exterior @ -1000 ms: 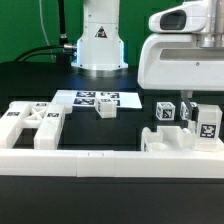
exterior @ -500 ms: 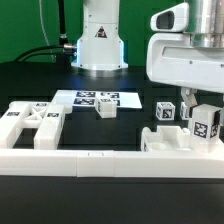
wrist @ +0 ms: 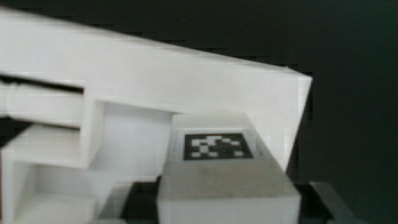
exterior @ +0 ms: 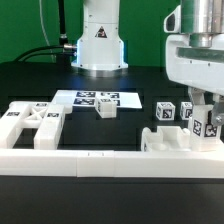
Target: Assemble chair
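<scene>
Exterior view first: the arm's hand (exterior: 203, 110) hangs on that view's right, above the black bench (exterior: 140, 75). It is closed on a square white leg block (exterior: 208, 127) with a black-and-white tag on its face. The leg block stands upright right beside a low notched piece (exterior: 168, 141); I can't tell whether the two touch.

Just behind the notched piece, a small tagged cube (exterior: 165, 112) and a second cube (exterior: 186, 112) stand side by side on the bench. Over on the exterior view's left, an open frame piece (exterior: 30, 125) with triangular cut-outs lies flat against the long white rail (exterior: 90, 160) that runs across the front.

Between the two groups lies the marker board (exterior: 90, 98), in front of the arm's base (exterior: 100, 45). A little white cube (exterior: 106, 111) sits at the marker board's front edge.

From the wrist view, the leg block's tag faces the camera and the block fills the gap in the hand. A broad white slab (wrist: 160, 70) lies close beyond it, with dark bench showing past its edge.
</scene>
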Tool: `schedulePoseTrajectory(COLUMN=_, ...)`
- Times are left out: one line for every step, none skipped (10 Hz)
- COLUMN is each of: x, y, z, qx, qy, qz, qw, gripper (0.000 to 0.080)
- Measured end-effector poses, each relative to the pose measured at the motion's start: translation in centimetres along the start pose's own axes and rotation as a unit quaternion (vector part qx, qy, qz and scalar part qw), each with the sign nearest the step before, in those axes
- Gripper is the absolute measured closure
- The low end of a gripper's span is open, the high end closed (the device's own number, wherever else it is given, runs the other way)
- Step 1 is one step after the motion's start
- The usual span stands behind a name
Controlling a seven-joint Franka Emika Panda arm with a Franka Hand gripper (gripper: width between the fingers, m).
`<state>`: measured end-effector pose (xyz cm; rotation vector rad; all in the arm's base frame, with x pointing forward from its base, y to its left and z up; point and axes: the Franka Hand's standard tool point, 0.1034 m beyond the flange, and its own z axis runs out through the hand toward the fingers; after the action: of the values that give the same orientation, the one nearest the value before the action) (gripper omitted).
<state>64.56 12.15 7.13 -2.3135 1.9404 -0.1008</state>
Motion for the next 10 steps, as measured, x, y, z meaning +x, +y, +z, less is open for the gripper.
schedulePoseTrajectory(x=-0.01, y=0.01, z=0.01, qx=0.0, qy=0.0, qz=-0.012, qw=1.0, gripper=0.0514)
schedulePoseTrajectory(x=0.06, y=0.05, z=0.11, qx=-0.001, qy=0.0, qz=-0.036, qw=0.999, gripper=0.041)
schedulePoseTrajectory(x=0.26, y=0.07, z=0.21, qx=-0.002, qy=0.001, qz=-0.058, qw=0.998, gripper=0.0271)
schedulePoseTrajectory(x=0.24, y=0.12, z=0.14, qx=-0.014, qy=-0.001, qz=-0.082, qw=0.997, gripper=0.0189)
schedulePoseTrajectory(x=0.24, y=0.01, z=0.12, qx=-0.012, qy=-0.001, qz=-0.114, qw=0.993, gripper=0.0189)
schedulePoseTrajectory(x=0.27, y=0.06, z=0.16, qx=-0.013, qy=-0.002, qz=-0.16, qw=0.987, gripper=0.0158)
schedulePoseTrajectory(x=0.28, y=0.06, z=0.16, qx=-0.013, qy=-0.002, qz=-0.198, qw=0.98, gripper=0.0152)
schedulePoseTrajectory(x=0.44, y=0.02, z=0.11, qx=-0.013, qy=-0.003, qz=-0.254, qw=0.967, gripper=0.0152)
schedulePoseTrajectory(x=0.59, y=-0.09, z=0.04, qx=-0.012, qy=-0.002, qz=-0.317, qw=0.948, gripper=0.0151)
schedulePoseTrajectory(x=0.61, y=-0.25, z=-0.06, qx=-0.011, qy=-0.002, qz=-0.37, qw=0.929, gripper=0.0151)
